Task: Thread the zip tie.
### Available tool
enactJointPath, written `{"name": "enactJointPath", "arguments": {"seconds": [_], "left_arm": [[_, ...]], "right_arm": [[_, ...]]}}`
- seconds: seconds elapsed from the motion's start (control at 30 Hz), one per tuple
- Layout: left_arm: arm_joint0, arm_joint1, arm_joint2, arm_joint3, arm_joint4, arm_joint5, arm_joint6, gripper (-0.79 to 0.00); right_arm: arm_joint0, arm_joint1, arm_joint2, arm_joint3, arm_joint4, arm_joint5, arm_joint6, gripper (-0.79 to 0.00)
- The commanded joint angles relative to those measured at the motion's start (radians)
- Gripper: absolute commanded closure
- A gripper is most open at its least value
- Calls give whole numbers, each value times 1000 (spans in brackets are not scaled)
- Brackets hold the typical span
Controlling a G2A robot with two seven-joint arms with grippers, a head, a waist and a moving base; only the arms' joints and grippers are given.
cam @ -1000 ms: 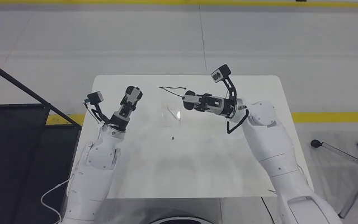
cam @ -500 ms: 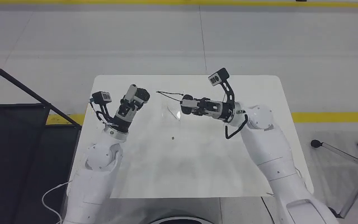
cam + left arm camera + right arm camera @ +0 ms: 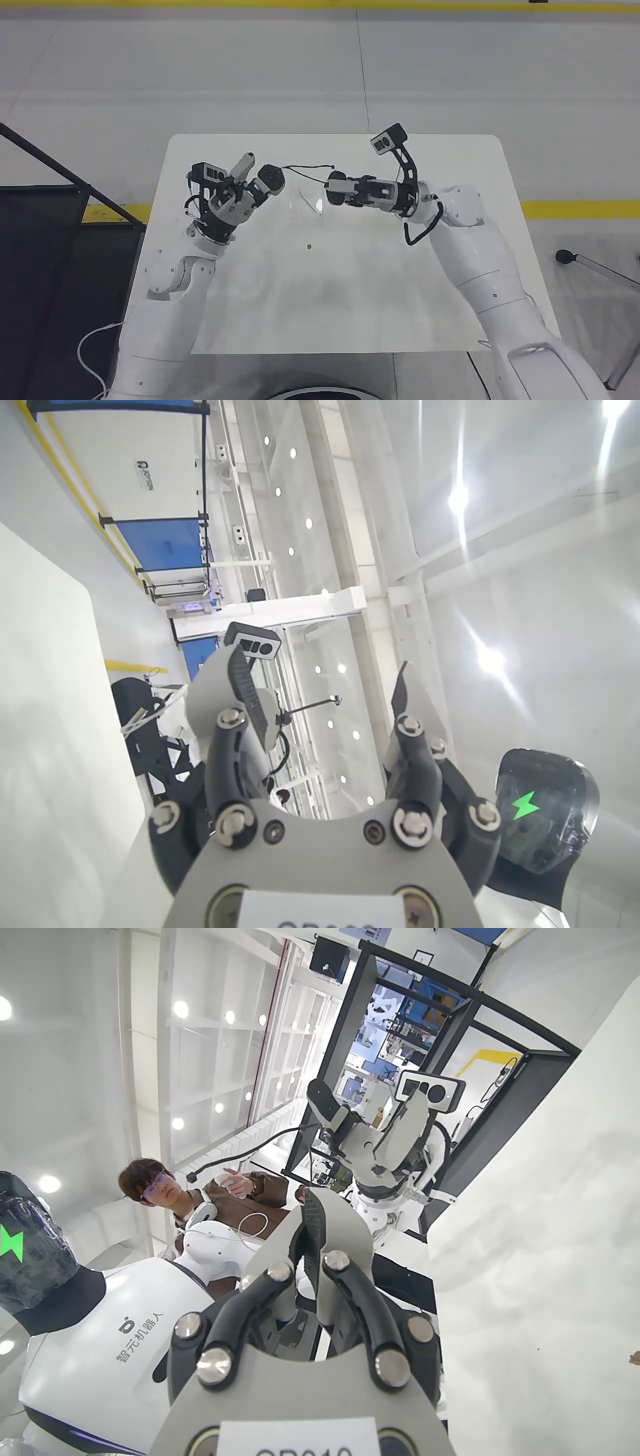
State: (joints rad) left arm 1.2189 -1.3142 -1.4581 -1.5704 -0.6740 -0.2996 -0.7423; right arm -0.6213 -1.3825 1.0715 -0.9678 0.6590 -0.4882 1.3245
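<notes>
Right gripper (image 3: 329,182) clamped a thin black plastic zip tie (image 3: 303,167). Left gripper (image 3: 320,670) gaped empty near its free end; threading judged not begun.

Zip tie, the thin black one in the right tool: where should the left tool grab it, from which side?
Probably its free end: the thin black zip tie sticks out sideways from the shut right tool toward the open left tool. Come from that side, jaws straddling the strand across its length.

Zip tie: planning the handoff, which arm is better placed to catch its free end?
Left. The left pincer is open beside the free end of the zip tie; the right pincer is shut on its other end.
</notes>
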Motion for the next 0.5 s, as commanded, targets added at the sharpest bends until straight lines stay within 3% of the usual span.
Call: {"name": "enactJointPath", "arguments": {"seconds": [0.0,0.13,0.47], "left_arm": [[-4,-1,10,4,-10,4,-7,-496],[-17,-2,30,13,-24,7,-21,-391],[-40,-4,56,38,-28,4,-13,-339]], "right_arm": [[7,-2,-5,14,4,-1,5,0],[19,-6,-15,31,9,1,9,0],[29,-6,-19,52,10,4,11,0]]}}
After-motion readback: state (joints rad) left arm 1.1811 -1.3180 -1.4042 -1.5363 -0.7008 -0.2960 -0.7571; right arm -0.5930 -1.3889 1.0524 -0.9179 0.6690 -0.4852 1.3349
